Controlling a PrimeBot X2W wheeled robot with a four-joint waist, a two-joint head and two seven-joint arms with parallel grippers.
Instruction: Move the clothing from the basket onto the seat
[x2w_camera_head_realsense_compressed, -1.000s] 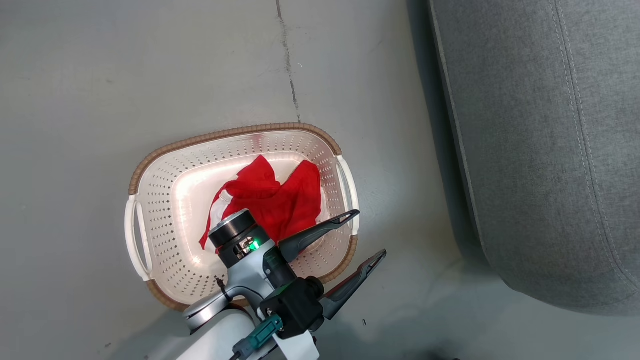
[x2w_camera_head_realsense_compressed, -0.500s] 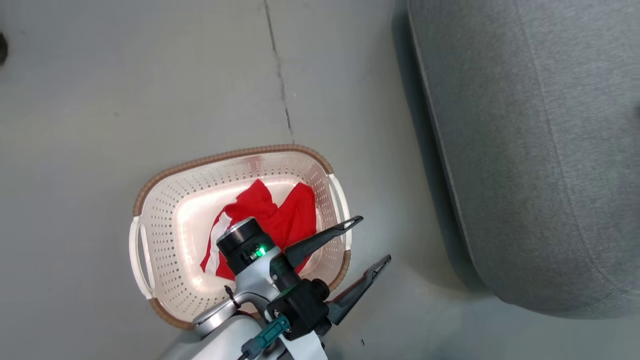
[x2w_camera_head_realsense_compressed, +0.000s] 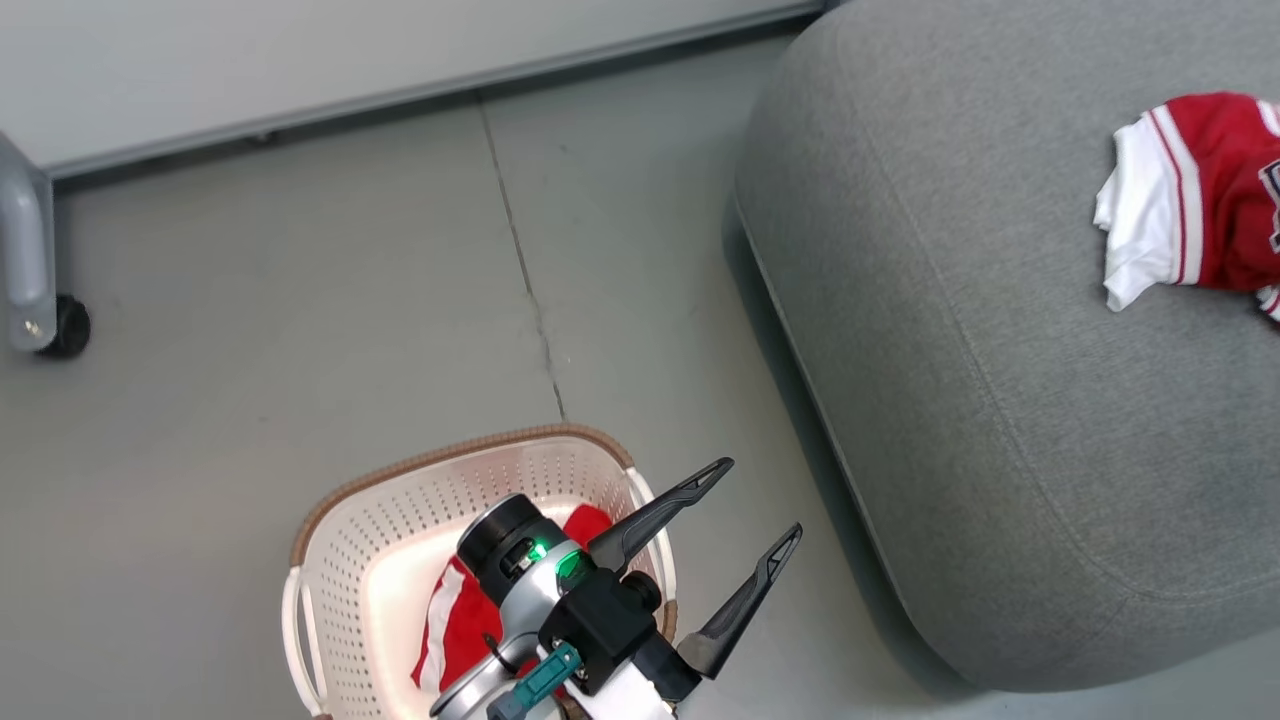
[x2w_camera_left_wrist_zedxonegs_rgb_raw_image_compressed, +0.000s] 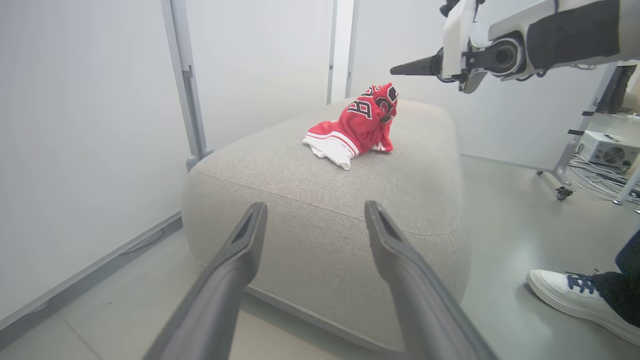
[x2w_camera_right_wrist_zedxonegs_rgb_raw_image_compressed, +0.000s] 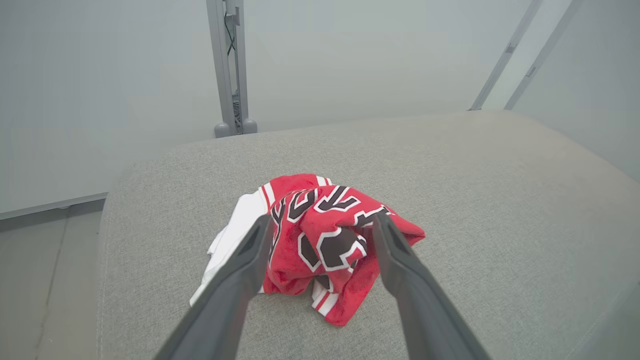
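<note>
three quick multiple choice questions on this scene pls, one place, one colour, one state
1. Where does the lettered jersey lie? A floor B the seat C partition
2. What colour is the garment in the basket? A blue B green C red
3. How is the right gripper? A open B shut on the jersey C shut, empty
Answers: 1 B, it rests on the grey cushion; 2 C, red fabric shows inside; 3 A, its fingers stand apart either side of the jersey.

Head camera looks steeply down, basket (x2w_camera_head_realsense_compressed: 450, 455) under the left fingers (x2w_camera_head_realsense_compressed: 650, 515). Left wrist camera faces the seat (x2w_camera_left_wrist_zedxonegs_rgb_raw_image_compressed: 320, 200) from low, farther back; right wrist camera sits close above it. All share the clothing (x2w_camera_right_wrist_zedxonegs_rgb_raw_image_compressed: 330, 225) beyond the fingers.
</note>
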